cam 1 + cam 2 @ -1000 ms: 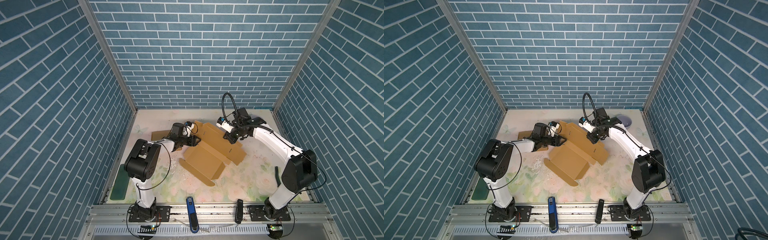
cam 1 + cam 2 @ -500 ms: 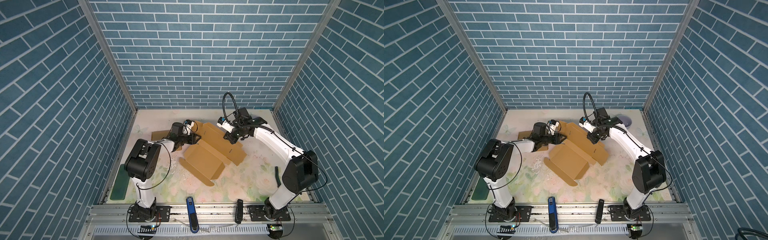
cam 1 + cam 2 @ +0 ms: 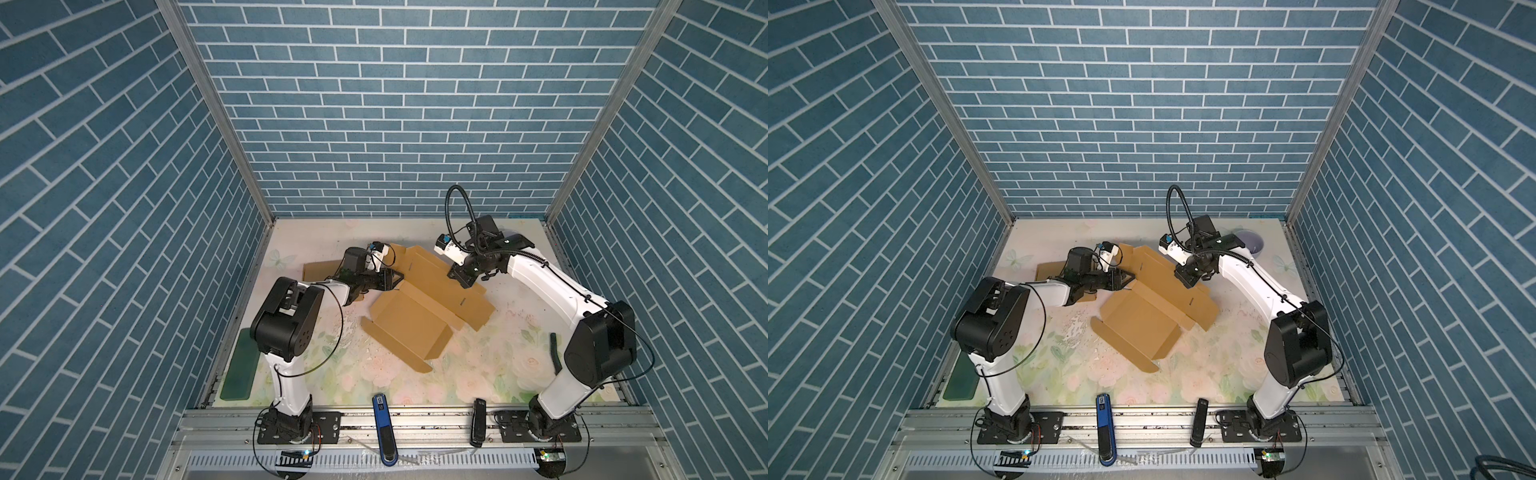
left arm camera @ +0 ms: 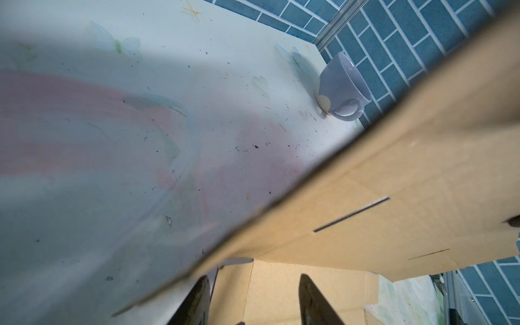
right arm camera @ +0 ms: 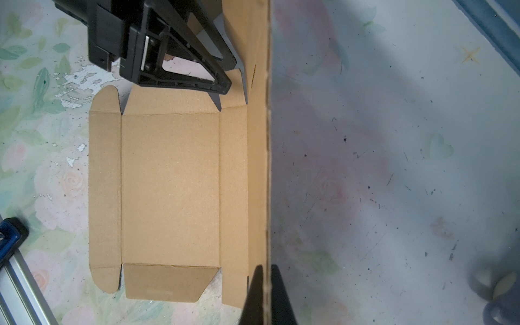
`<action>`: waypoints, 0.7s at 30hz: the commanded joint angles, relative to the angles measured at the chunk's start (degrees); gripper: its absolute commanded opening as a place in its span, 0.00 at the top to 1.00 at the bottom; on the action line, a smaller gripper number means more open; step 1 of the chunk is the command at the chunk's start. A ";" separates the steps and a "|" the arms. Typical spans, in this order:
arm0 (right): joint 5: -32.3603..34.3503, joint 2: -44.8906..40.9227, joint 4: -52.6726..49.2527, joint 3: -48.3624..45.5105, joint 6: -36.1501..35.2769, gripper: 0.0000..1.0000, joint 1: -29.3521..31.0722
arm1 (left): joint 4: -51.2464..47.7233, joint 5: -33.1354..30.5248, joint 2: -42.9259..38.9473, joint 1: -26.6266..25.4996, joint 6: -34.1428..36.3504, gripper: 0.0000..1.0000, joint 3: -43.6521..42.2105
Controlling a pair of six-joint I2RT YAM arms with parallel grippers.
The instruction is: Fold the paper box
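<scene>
Little moves since a second ago: left tool (image 3: 394,278) narrows slightly, cardboard box (image 3: 409,322) stays put in middle of surface (image 3: 478,374), base flat. You hold far panel (image 3: 432,270) upright, right tool (image 5: 266,270) clamped on its edge. Left tool half-wide, gripping nothing, at box's left end. Early stage: side walls, end flaps, lid all left to fold. Box holds nothing; mug (image 4: 342,87) contents impossible to tell.

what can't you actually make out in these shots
Left gripper: fingers cut off by the left wrist view's bottom edge; contact with the paper box unclear.
Second cardboard piece: partly hidden under the left arm in both top views.
Mug: blurred and cut off at the right wrist view's corner.
Raised flap: near edge blurred, too close to the left wrist camera.
</scene>
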 commanded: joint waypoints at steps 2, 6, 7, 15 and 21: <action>-1.29 -0.69 3.76 0.86 1.71 1.00 -0.04 | 3.50 3.71 1.80 -2.44 -2.46 0.49 0.07; -1.33 -0.47 4.69 0.70 2.25 1.00 0.09 | 5.54 3.81 3.02 -3.95 -3.98 0.49 -0.13; -1.37 -0.38 4.85 0.60 2.34 1.00 0.05 | 6.27 3.92 3.42 -4.50 -4.54 0.49 -0.04; -1.21 -0.16 5.71 -0.87 2.26 1.00 0.23 | 8.79 2.85 6.31 -7.29 -6.89 0.50 1.10; 1.87 -0.22 2.94 -0.47 -0.09 1.00 0.24 | 5.37 -0.41 1.31 -6.91 -6.39 0.49 -0.17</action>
